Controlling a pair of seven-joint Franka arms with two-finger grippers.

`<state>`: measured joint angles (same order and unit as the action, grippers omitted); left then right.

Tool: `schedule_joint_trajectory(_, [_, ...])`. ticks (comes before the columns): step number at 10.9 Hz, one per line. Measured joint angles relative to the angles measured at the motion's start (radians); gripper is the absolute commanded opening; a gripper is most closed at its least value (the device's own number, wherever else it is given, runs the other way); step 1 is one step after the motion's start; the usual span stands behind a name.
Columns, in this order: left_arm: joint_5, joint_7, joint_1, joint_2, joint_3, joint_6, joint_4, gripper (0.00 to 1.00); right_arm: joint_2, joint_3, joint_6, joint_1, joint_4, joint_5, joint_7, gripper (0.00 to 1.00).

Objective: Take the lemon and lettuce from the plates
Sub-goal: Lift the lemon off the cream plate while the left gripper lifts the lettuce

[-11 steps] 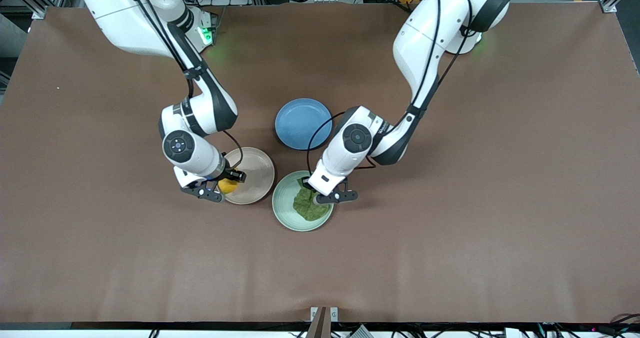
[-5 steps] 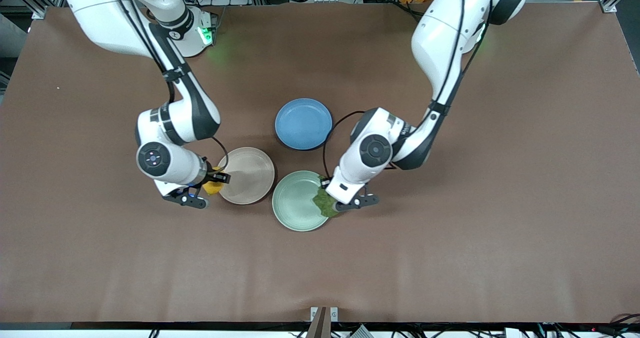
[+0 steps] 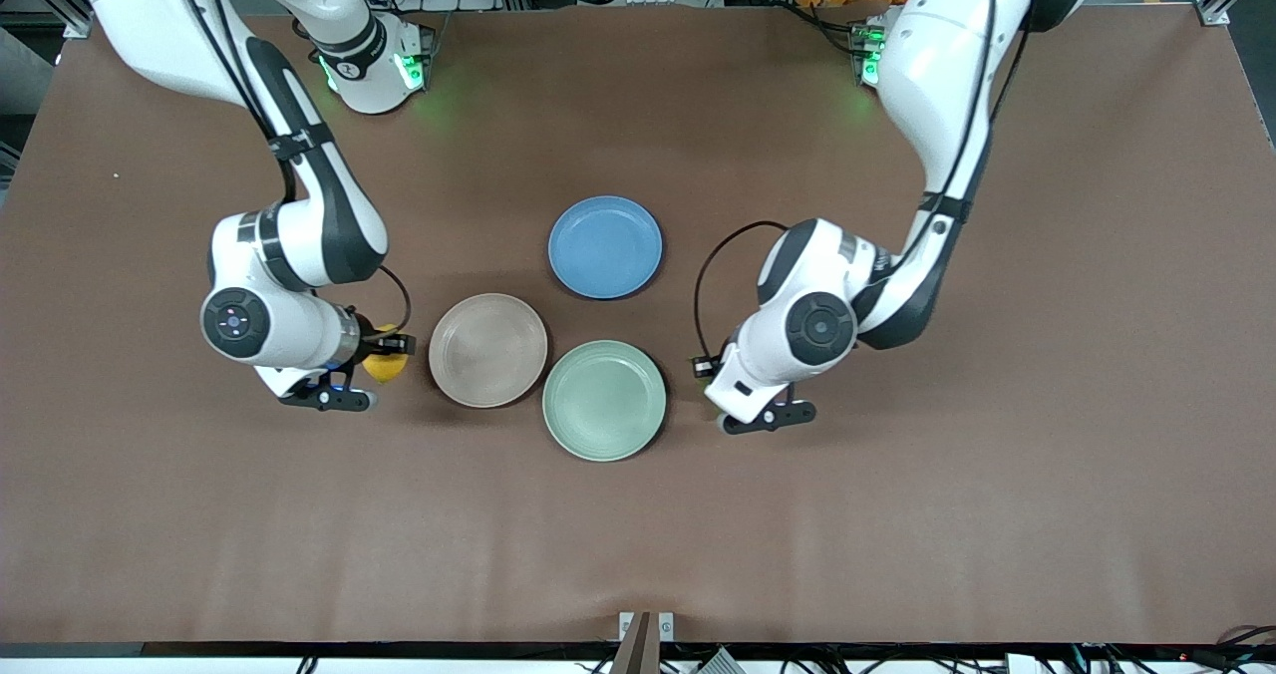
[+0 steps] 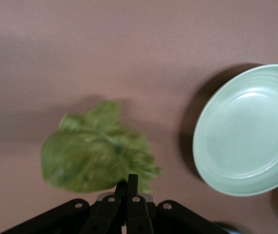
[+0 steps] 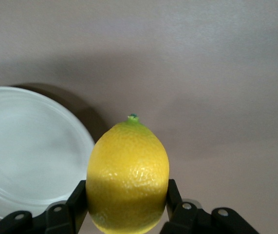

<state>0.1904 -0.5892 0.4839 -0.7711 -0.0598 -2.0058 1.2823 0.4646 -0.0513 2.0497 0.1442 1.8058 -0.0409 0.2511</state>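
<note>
The yellow lemon (image 3: pixel 385 367) is clamped in my right gripper (image 3: pixel 371 370), over bare table beside the beige-pink plate (image 3: pixel 488 350), toward the right arm's end. In the right wrist view the lemon (image 5: pixel 128 173) fills the gripper (image 5: pixel 128 197), with that plate (image 5: pixel 27 151) beside it. My left gripper (image 3: pixel 740 410) is over bare table beside the mint green plate (image 3: pixel 604 400), toward the left arm's end. In the left wrist view it (image 4: pixel 130 184) is shut on the green lettuce leaf (image 4: pixel 95 156), which hangs from it. The lettuce is hidden under the hand in the front view. Both plates are empty.
An empty blue plate (image 3: pixel 605 246) sits farther from the front camera than the other two plates. The mint plate (image 4: pixel 248 131) also shows in the left wrist view. The brown table (image 3: pixel 897 514) spreads wide on all sides.
Both arms moved outward from the plates: the right gripper carried the lemon off the beige-pink plate, and the left gripper carried the lettuce off the mint plate.
</note>
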Motion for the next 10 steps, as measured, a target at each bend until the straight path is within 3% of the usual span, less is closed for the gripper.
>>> schedule_joint_trajectory(4, [-0.055, 0.081, -0.067, 0.057, 0.003, 0.144, 0.004, 0.0, -0.044, 0.003, 0.004, -0.095, 0.093, 0.0, -0.208, 0.0])
schedule_joint_trajectory(9, [-0.105, 0.256, -0.167, 0.057, 0.007, 0.284, 0.029, 0.0, -0.069, 0.008, 0.117, -0.22, 0.241, 0.0, -0.457, 0.0])
schedule_joint_trajectory(10, [-0.132, 0.278, -0.179, 0.057, 0.007, 0.298, 0.031, 0.0, -0.069, 0.008, 0.121, -0.257, 0.25, 0.0, -0.513, 0.05])
